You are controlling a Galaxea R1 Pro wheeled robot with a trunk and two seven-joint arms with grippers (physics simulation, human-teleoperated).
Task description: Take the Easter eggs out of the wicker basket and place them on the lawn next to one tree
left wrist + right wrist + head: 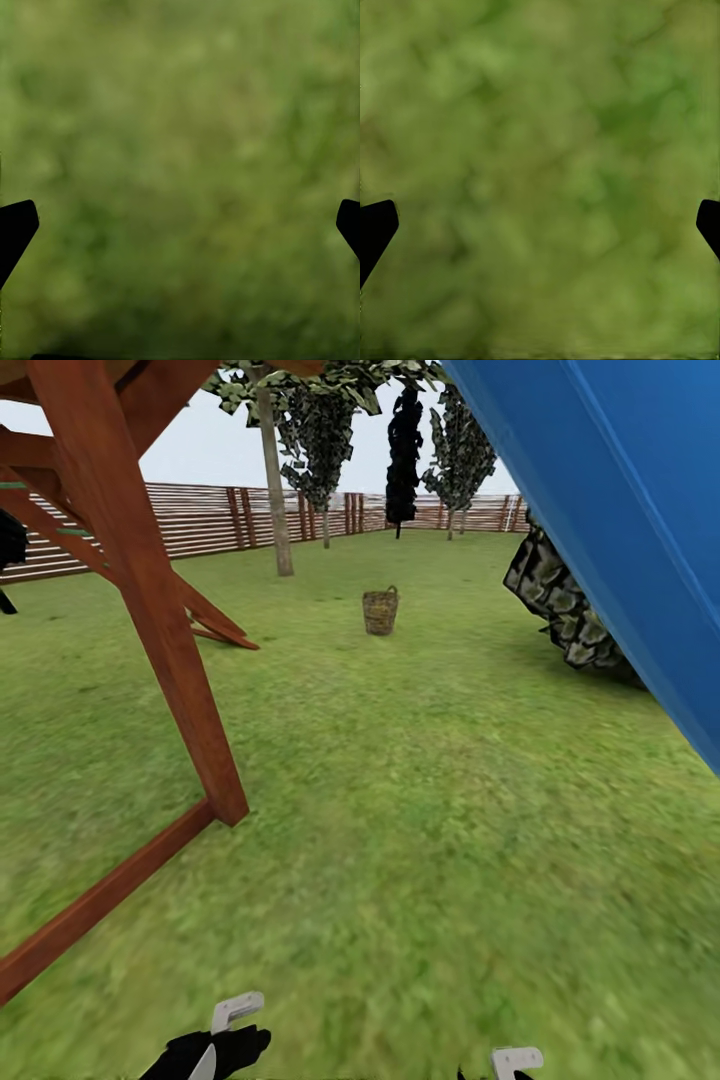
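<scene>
Basket (380, 610) stands upright on the lawn (400, 810) well ahead, between a wooden frame (140, 590) and a blue slide (620, 510). Left gripper (180, 225) and right gripper (540, 225) hang over blurred grass, both with jaws spread wide and empty.

The left arm (215, 1050) ends in matte black casing with a pale grey angular bracket; the right arm (512, 1062) has the same grey bracket. Both wrist views show black, blunt-pointed fingertips (16, 225).
</scene>
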